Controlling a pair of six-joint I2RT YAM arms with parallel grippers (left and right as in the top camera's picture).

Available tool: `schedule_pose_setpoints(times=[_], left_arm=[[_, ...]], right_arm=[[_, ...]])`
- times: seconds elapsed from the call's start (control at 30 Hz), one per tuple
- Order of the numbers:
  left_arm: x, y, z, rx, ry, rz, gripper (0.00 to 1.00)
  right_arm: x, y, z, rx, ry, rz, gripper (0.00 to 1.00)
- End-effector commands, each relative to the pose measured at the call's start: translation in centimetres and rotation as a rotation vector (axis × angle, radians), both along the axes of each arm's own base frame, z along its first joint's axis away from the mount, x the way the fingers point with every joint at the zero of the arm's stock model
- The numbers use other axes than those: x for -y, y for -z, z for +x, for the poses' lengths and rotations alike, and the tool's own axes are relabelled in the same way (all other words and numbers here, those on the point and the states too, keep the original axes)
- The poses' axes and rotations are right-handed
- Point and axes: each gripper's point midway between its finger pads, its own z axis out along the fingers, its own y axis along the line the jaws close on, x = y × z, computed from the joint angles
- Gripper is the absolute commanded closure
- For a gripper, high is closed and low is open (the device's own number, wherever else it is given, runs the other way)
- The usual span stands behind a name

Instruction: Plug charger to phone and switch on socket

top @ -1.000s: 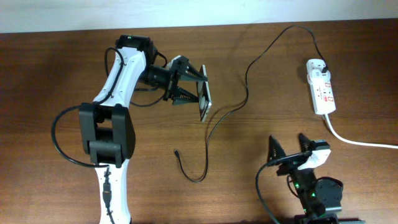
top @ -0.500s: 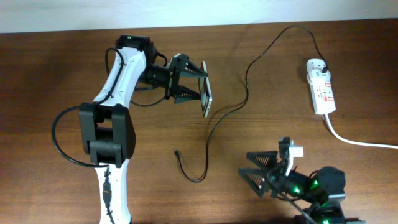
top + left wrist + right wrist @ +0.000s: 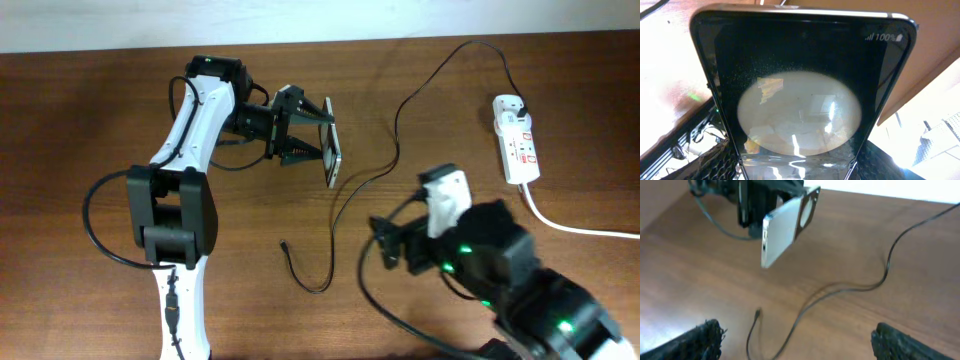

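Both arms extended, one gripping and one free.
The left arm (image 3: 190, 120) reaches to the right, with the left gripper (image 3: 318, 138) clamped on the phone (image 3: 334, 152). The right arm (image 3: 500, 270) points left, and the right gripper (image 3: 381, 243) has its fingers spread wide.

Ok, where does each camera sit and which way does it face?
Overhead: fixed above the table, looking straight down; left arm and right arm show, left tool gripping the phone, right tool open.
Left wrist: on the left arm, facing along its tool; the phone's screen fills the frame, the tool barely visible.
Right wrist: on the right arm, raised, facing the left arm; its fingers at both bottom corners.
Shared: the phone in all three; the charger cable in overhead and right wrist.
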Motion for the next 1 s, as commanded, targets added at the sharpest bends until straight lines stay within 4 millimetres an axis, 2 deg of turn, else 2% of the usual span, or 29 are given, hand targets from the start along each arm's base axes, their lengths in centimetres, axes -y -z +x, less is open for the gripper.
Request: schedule_pose_setpoints(times=[0.0, 0.1, 0.23, 0.37, 0.5, 0.6, 0.73, 0.77, 0.8, 0.87, 0.9, 0.97], left_arm=[[0.3, -1.0, 0.4, 0.004, -0.014, -0.042, 0.59], [0.3, -1.0, 0.4, 0.003, -0.014, -0.042, 0.59], [0.2, -1.0, 0.4, 0.004, -0.014, -0.042, 0.57], [0.2, -1.0, 0.4, 0.004, -0.013, -0.041, 0.57], [0.2, -0.7, 0.3, 0.006, -0.007, -0.023, 0.57], [0.2, -0.6, 0.3, 0.007, -0.006, -0.021, 0.57], [0.2, -0.6, 0.3, 0.007, -0.006, -0.021, 0.57], [0.1, -0.6, 0.3, 0.008, -0.006, -0.020, 0.54], [0.1, -0.5, 0.3, 0.013, -0.005, -0.013, 0.41], [-0.4, -0.2, 0.8, 0.042, -0.014, -0.008, 0.09], [-1.5, -0.2, 1.4, 0.041, -0.040, -0.004, 0.04], [-3.6, -0.5, 2.0, 0.113, -0.070, -0.002, 0.04]], right_arm=[[-2.0, 0.3, 2.8, 0.060, 0.105, -0.054, 0.01], [-5.8, 2.5, 5.4, 0.051, 0.125, -0.041, 0.01], [-9.4, 4.6, 8.9, 0.072, 0.141, 0.000, 0.00], [-10.5, 6.3, 10.1, 0.069, 0.144, -0.008, 0.36], [-10.2, 5.5, 10.7, 0.107, 0.180, 0.004, 0.54], [-9.9, 5.4, 10.9, 0.116, 0.198, -0.002, 0.76], [-9.9, 5.3, 10.8, 0.116, 0.198, -0.001, 0.96], [-9.9, 5.2, 10.8, 0.118, 0.198, 0.002, 0.96], [-9.8, 4.7, 10.7, 0.125, 0.198, 0.010, 0.96], [-9.3, 2.9, 10.3, 0.151, 0.200, 0.045, 0.96], [-8.5, 0.6, 9.6, 0.183, 0.203, 0.087, 0.96], [-6.3, -2.3, 8.0, 0.211, 0.213, 0.128, 0.96]])
